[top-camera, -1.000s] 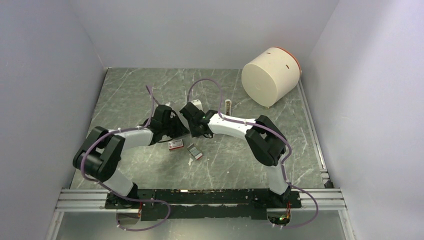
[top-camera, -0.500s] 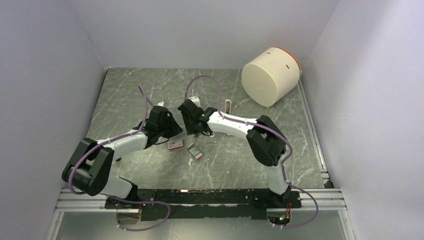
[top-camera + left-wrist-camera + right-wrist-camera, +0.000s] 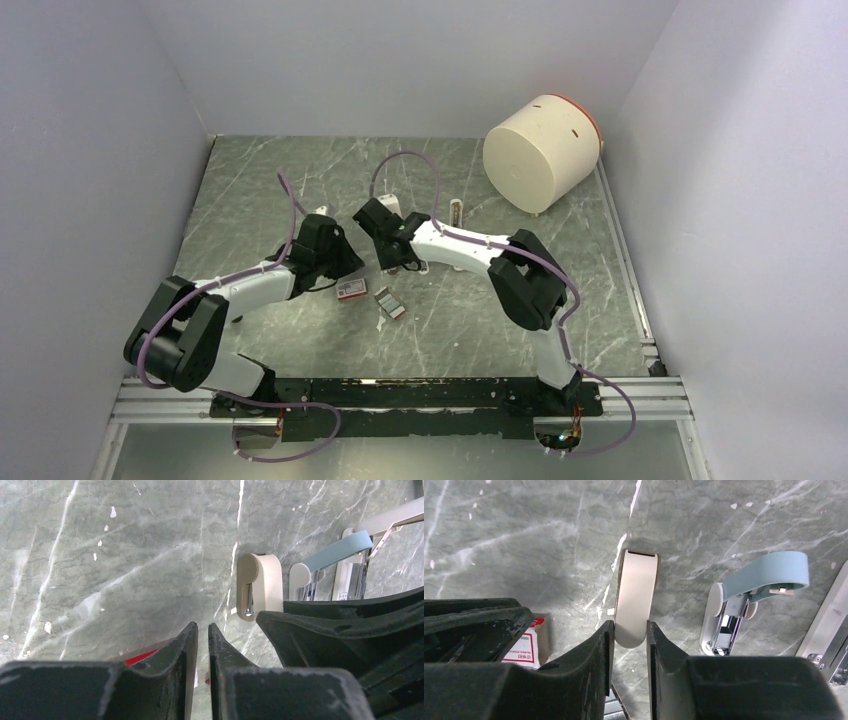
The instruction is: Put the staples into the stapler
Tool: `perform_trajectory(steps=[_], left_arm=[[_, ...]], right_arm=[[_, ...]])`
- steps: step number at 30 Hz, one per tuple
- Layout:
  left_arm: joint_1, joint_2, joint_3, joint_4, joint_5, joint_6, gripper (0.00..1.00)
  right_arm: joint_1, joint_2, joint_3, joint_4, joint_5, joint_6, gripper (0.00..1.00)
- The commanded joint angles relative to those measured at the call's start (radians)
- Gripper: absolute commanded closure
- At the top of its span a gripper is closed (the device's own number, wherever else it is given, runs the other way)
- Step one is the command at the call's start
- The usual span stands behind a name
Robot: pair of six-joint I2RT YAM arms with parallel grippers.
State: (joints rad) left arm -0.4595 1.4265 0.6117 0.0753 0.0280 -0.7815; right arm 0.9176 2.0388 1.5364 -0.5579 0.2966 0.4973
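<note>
The staples point(image 3: 390, 303) are seen lying flat on the table point(image 3: 270, 180), just beside the red box point(image 3: 350, 291) and near the two grippers, touched by neither. The block is judged to be light and stiff along its length, yet brittle: strips of this kind can be snapped apart if bent or pinched hard. Its bare metal is likely to be slippery. It also lies low, so little of its side is offered to the fingers. It would best be taken across its two long sides, near the middle, squeezed gently and kept level. The red end is better left alone.

The left gripper point(image 3: 202, 627) is held all but closed, with only a slit left between its jaws, and nothing is seen in it. The right gripper point(image 3: 630, 624) appears to be closed on the rounded near end of the beige stapler point(image 3: 636, 587), which lies on the table. This is taken to be the stapler meant — though that cannot be settled from what is shown. Near it a blue stapler point(image 3: 756, 580) stands open, its chrome channel exposed.
</note>
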Motion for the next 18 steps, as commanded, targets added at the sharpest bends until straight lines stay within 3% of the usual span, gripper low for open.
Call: perform_trajectory(steps=[1,18], left_arm=[[0.008,-0.01,-0.012,0.01,-0.025,0.019,0.8],[0.012,-0.021,-0.008,0.005,-0.023,0.027,0.8]], right_arm=[[0.005,0.055,0.011,-0.06,-0.019,0.012,0.78],[-0.02,0.143,0.078,-0.109,-0.09,-0.008,0.79]])
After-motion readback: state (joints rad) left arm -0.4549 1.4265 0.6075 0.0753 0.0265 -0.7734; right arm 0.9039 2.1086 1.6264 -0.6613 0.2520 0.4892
